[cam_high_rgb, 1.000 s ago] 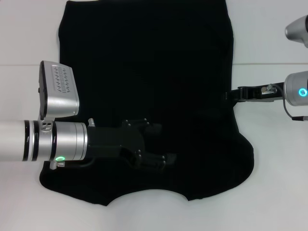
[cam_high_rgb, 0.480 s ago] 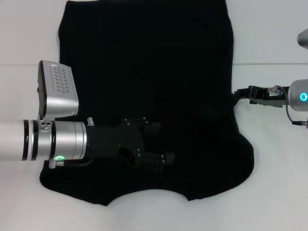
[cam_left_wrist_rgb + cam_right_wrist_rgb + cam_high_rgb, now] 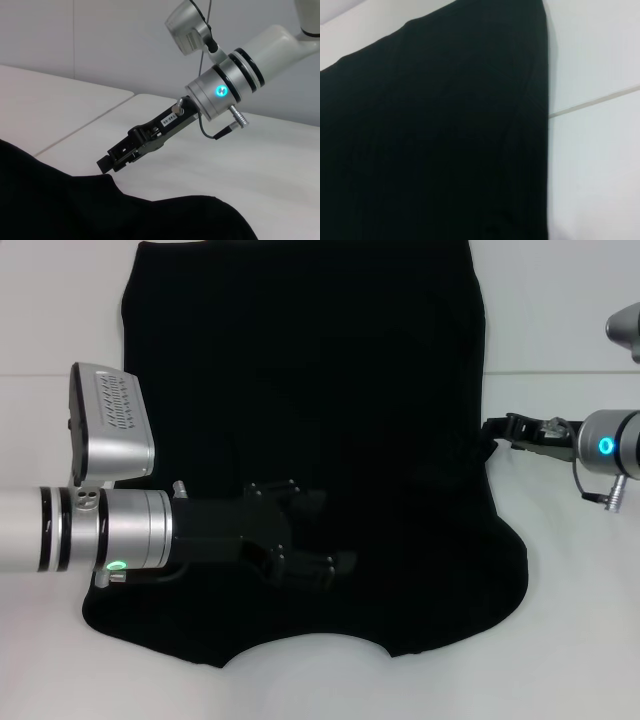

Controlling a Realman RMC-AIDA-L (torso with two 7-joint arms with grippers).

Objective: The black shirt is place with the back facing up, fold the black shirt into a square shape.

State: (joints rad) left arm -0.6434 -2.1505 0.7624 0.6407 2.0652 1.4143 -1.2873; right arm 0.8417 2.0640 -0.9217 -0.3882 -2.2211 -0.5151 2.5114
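Shirt (image 3: 310,420) fabric is what both arms are set against, and it is spread flat on the white table (image 3: 570,660), filling most of the head view. From the fingers outward: the right gripper (image 3: 492,430) is held at the shirt's right edge, its tips touching or just beside the cloth; in the left wrist view its fingers (image 3: 112,161) are part open with no fabric seen between them, though a hold on the edge cannot be ruled out. Compared with a second ago, this gripper has been drawn slightly outward from the shirt's side. The left gripper (image 3: 325,565) is laid over the shirt's lower middle, and it has been shifted a little toward the left edge; how far its fingers are parted cannot be told against the black cloth. No fold is seen yet, so the folding is judged barely begun.
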